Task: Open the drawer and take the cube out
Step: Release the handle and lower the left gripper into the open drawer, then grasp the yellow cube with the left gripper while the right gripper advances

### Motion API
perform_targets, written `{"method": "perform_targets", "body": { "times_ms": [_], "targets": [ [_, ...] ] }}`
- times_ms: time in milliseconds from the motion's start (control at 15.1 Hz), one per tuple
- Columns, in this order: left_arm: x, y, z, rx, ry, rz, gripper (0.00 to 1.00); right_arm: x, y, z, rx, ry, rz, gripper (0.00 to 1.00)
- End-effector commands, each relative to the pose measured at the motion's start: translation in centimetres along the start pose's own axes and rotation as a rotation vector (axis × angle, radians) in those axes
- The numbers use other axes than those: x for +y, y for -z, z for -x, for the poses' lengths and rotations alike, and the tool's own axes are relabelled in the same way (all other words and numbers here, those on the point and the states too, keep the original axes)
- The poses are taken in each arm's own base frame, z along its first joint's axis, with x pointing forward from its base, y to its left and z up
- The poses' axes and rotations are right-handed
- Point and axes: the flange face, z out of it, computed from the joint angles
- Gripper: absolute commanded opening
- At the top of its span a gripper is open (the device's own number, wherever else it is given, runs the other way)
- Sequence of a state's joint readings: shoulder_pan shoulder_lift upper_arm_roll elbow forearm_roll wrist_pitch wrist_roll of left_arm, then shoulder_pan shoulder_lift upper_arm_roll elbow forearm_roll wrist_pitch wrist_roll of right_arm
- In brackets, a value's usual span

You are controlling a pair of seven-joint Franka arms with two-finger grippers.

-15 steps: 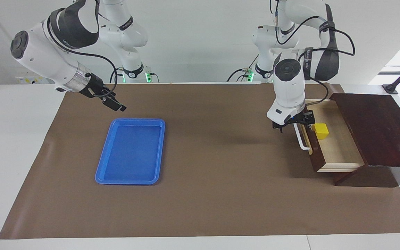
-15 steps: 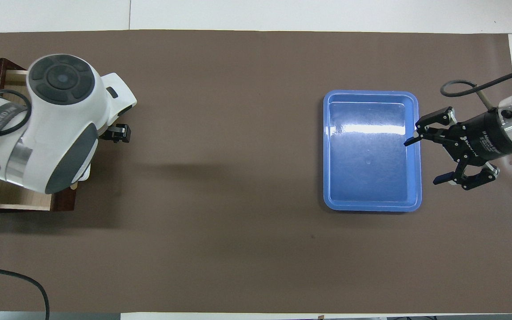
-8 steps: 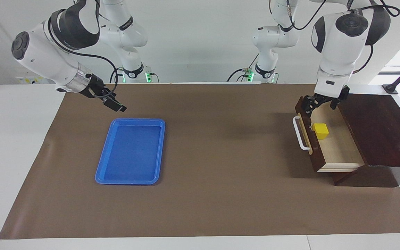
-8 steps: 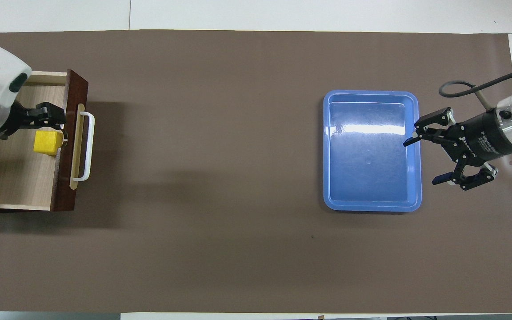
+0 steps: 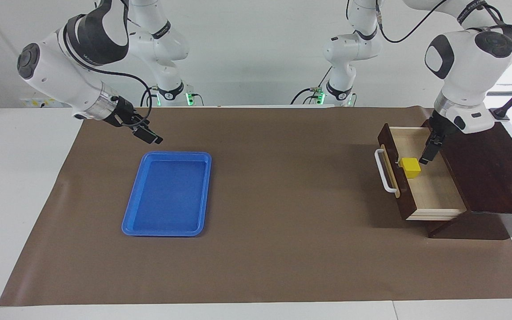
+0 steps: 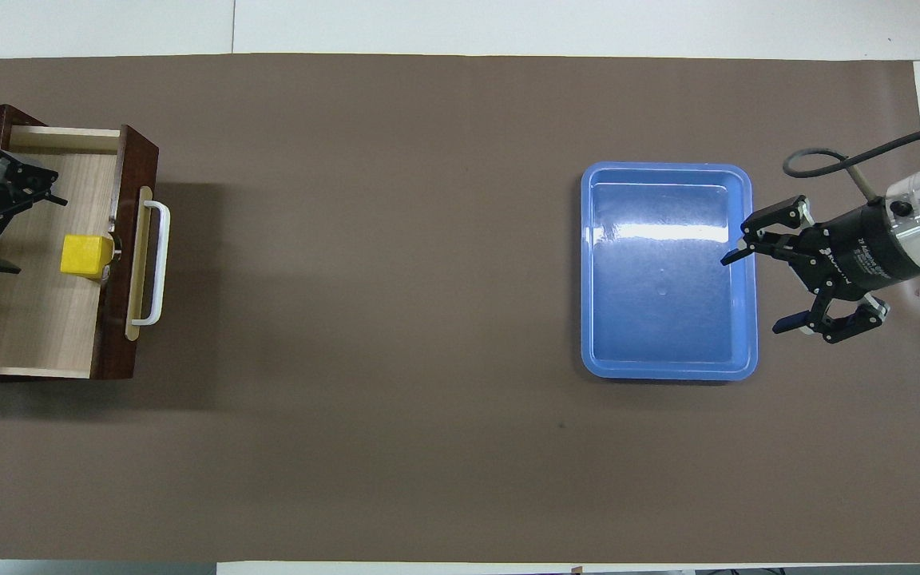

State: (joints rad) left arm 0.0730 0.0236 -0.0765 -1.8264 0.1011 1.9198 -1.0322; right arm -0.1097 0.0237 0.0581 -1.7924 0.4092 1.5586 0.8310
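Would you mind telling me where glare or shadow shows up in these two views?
Overhead view: a white glare band lies across the blue tray floor, and the drawer throws a soft dark shadow onto the brown mat beside its handle. Facing view: the tray shows no such glare, and bright daylight washes out the window corner.

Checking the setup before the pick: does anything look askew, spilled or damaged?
Nothing stands out. The drawer is pulled open with the cube sitting square inside near its front; the blue tray lies flat and empty. Left gripper hangs over the drawer, right gripper by the tray.
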Motion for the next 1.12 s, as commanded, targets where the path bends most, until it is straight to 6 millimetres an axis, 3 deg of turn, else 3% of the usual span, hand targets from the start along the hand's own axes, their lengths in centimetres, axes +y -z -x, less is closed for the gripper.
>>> {"method": "perform_targets", "body": {
  "times_ms": [0, 396, 594, 1056],
  "targets": [
    [-0.3, -2.2, -0.4, -0.014, 0.193, 0.011, 1.0, -0.2, -0.5, 0.2, -0.005, -0.027, -0.024, 1.0],
    [-1.5, -4.3, -1.9, -0.038, 0.297, -0.02, 1.0, -1.2, -2.3, 0.7, -0.004, -0.071, -0.021, 1.0],
    [-1.2, -5.5, -2.0, -0.066, 0.311, -0.027, 1.0, -2.1, -3.2, 1.0, -0.003, -0.104, -0.019, 1.0],
    [-1.1, -6.2, -1.8, -0.096, 0.368, -0.034, 1.0, -4.5, -5.4, 2.1, -0.043, -0.186, -0.052, 1.0]
  ]
}}
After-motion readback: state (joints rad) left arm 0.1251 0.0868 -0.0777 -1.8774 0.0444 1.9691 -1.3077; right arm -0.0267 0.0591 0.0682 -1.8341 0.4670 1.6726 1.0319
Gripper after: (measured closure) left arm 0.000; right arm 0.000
